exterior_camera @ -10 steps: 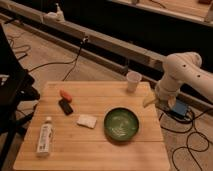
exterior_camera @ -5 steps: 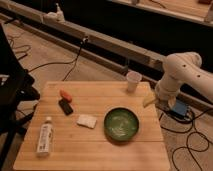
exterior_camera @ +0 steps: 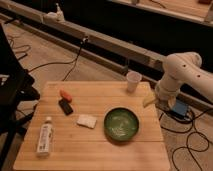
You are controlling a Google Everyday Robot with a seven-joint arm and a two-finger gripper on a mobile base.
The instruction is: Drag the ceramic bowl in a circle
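Observation:
The ceramic bowl (exterior_camera: pixel 121 124), round, shallow and glossy green with a paler inside, sits on the wooden table (exterior_camera: pixel 100 152) right of centre. My gripper (exterior_camera: pixel 149 101) hangs at the end of the white arm (exterior_camera: pixel 180 75) over the table's right edge. It is up and to the right of the bowl and apart from it. The jaws stand open and hold nothing.
A small white cup (exterior_camera: pixel 133 81) stands at the table's far right corner, close to the gripper. A white block (exterior_camera: pixel 87 121) lies left of the bowl. Further left are a black item (exterior_camera: pixel 65 106), an orange item (exterior_camera: pixel 65 95) and a white bottle (exterior_camera: pixel 45 137). Cables and a blue box (exterior_camera: pixel 180 110) lie on the floor at right.

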